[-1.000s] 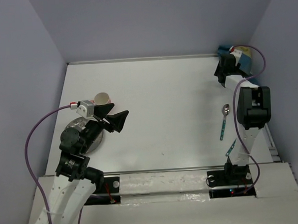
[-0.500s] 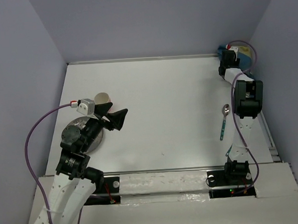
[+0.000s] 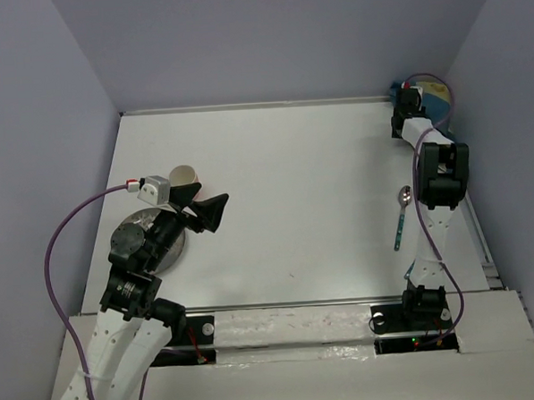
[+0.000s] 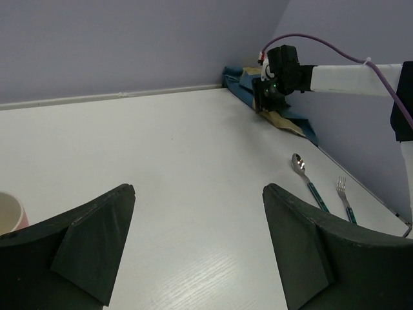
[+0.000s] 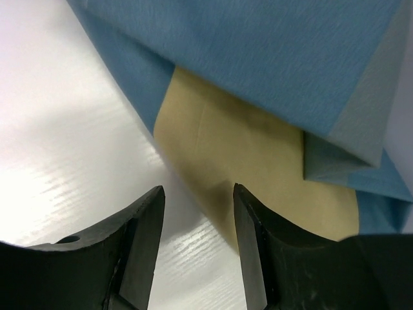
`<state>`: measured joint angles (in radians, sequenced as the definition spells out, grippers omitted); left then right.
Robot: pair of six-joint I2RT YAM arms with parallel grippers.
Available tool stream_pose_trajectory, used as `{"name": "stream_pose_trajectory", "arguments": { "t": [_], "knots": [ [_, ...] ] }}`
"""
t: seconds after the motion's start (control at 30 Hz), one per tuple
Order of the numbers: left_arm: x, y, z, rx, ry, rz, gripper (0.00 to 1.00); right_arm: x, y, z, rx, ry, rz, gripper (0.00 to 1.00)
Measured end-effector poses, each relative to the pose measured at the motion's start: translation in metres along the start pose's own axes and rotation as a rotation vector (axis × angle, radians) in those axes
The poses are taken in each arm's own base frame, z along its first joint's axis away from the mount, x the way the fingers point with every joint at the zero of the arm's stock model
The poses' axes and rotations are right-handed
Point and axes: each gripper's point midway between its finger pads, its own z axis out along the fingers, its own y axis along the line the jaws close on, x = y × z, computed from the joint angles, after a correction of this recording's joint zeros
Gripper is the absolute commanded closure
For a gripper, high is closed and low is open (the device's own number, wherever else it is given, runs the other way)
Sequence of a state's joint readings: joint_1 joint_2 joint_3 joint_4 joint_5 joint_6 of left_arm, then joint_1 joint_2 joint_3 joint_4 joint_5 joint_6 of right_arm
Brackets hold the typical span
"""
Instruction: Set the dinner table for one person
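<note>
White dinner table (image 5: 64,161) lies below right pincer (image 5: 198,194).

Overhead looks down; right wrist low, left high; all share dinner table (image 3: 284,181).

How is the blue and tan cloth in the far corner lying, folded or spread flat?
Folded: the cloth shows blue layers overlapping a tan one, with doubled edges.
</note>
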<state>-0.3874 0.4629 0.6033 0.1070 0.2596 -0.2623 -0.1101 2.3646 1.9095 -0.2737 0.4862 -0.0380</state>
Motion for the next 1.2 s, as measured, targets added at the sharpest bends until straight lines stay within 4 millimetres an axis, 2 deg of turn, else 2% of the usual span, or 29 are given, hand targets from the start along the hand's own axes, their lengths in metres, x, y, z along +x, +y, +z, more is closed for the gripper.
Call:
{"name": "stream_pose_trajectory", "arguments": {
  "t": [0.07,0.2,0.27,0.3,0.33,0.57,0.67,0.73,0.8,0.9,1.0,1.03,1.1,1.17,1.2],
  "knots": [
    [0.000,0.000,0.000,0.000,0.000,0.000,0.09,0.010,0.001,0.003,0.001,0.027,-0.015,0.48],
    [0.000,0.000,0.000,0.000,0.001,0.000,0.10,0.018,0.000,0.005,0.013,0.049,-0.038,0.64],
    [0.000,0.000,0.000,0.000,0.001,0.001,0.10,0.019,-0.002,0.005,0.020,0.053,-0.046,0.76],
    [0.000,0.000,0.000,0.000,0.001,0.002,0.10,0.020,-0.003,0.005,0.028,0.055,-0.049,0.90],
    [0.000,0.000,0.000,0.000,0.001,0.002,0.11,0.020,-0.004,0.005,0.035,0.057,-0.056,0.99],
    [0.002,0.000,0.002,0.002,0.010,0.001,0.12,0.016,-0.010,0.006,0.067,0.044,-0.081,1.00],
    [0.003,0.000,0.002,0.002,0.012,0.001,0.12,0.010,-0.008,-0.002,0.050,0.001,-0.104,1.00],
    [0.003,0.000,0.002,0.002,0.012,0.001,0.13,0.001,-0.004,-0.022,0.010,-0.034,-0.126,1.00],
    [0.003,0.000,0.002,0.002,0.011,0.000,0.13,-0.020,0.006,-0.050,-0.047,-0.093,-0.138,1.00],
    [0.002,0.000,0.002,0.001,0.011,0.001,0.13,-0.080,0.043,-0.125,-0.192,-0.277,-0.140,1.00],
    [0.002,0.000,0.002,0.000,0.009,0.001,0.13,-0.136,0.087,-0.225,-0.368,-0.481,-0.127,1.00],
    [0.002,0.001,0.002,-0.002,0.008,0.001,0.13,-0.145,0.102,-0.254,-0.433,-0.528,-0.117,1.00],
    [0.001,0.001,0.002,-0.005,0.006,0.001,0.13,-0.151,0.130,-0.304,-0.556,-0.584,-0.098,1.00],
    [0.001,0.002,0.001,-0.011,0.003,0.001,0.14,-0.139,0.151,-0.331,-0.657,-0.583,-0.086,1.00],
    [0.000,0.003,0.001,-0.016,0.000,0.002,0.14,-0.127,0.159,-0.335,-0.697,-0.563,-0.074,1.00]
  ]
}}
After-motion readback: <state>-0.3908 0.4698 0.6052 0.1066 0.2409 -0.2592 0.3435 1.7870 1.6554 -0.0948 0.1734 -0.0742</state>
